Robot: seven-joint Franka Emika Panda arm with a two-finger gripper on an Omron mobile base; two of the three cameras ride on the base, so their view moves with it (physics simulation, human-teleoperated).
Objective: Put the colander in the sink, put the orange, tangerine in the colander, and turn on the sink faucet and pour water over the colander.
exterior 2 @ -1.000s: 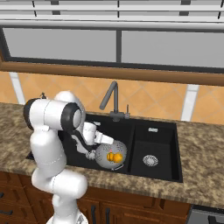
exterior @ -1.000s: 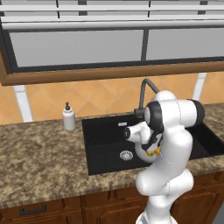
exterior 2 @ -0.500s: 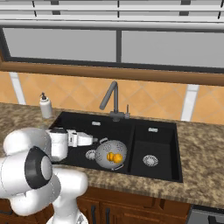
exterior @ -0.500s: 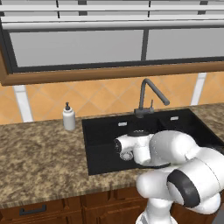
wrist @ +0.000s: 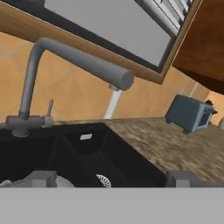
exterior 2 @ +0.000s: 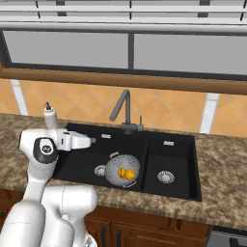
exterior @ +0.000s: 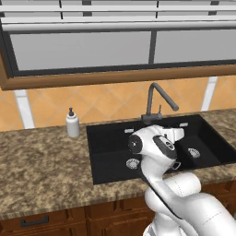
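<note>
The colander sits in the left basin of the sink, close to the divider, with two orange fruits in its bowl; which is the orange and which the tangerine cannot be told apart. The first two steps therefore look done, and the step in hand appears to be turning on the sink faucet. No water runs from the spout.

The arm rises from the front edge of the bench, folds at the elbow, and holds the hand roughly level above the left basin, pointing along the sink toward the right end. In the right base view the gripper hangs over the left part of that basin, well to the left of the faucet base and apart from it. In the hand view the two fingertips rise at the bottom with a wide gap between them and nothing inside it, so the jaws stand released and empty.

From the hand, the faucet's small side lever stands upright just beside the base, up and to the left of the line of the jaws. The next move likely calls for carrying the hand to the right, past the faucet to over the right basin, to come at that lever from its right side, then nudging it over. The spout should also end above the colander; from these angles I cannot tell whether it does.
</note>
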